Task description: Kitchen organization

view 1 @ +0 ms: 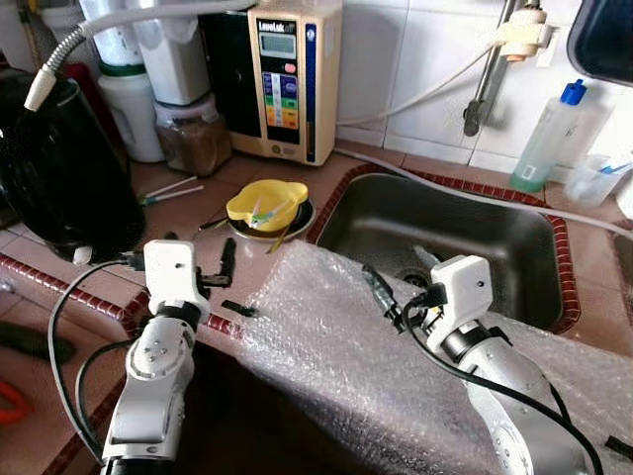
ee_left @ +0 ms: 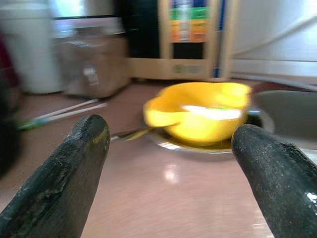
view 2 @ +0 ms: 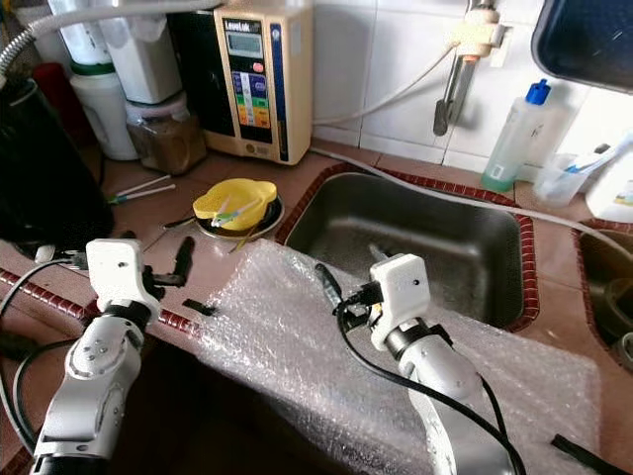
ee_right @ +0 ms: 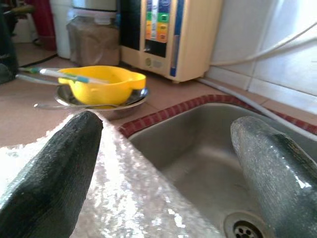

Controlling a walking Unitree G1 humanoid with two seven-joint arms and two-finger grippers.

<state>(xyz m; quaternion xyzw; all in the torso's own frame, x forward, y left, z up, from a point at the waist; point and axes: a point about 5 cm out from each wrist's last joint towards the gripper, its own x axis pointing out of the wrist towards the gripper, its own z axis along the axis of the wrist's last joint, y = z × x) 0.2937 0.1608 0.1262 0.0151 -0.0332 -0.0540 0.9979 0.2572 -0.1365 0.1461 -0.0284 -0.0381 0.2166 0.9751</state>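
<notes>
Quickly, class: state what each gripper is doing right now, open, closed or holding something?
Left gripper: open, holding nothing, aimed at the yellow bowl.
Right gripper: open, holding nothing, above the bubble wrap by the sink.

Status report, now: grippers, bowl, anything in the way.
Left gripper open, aimed at yellow bowl. Right gripper open over bubble wrap at sink. Bowl untouched.

Head pair high, looking down; both low wrist cameras close, sharing the yellow bowl [ee_left: 198,116].
</notes>
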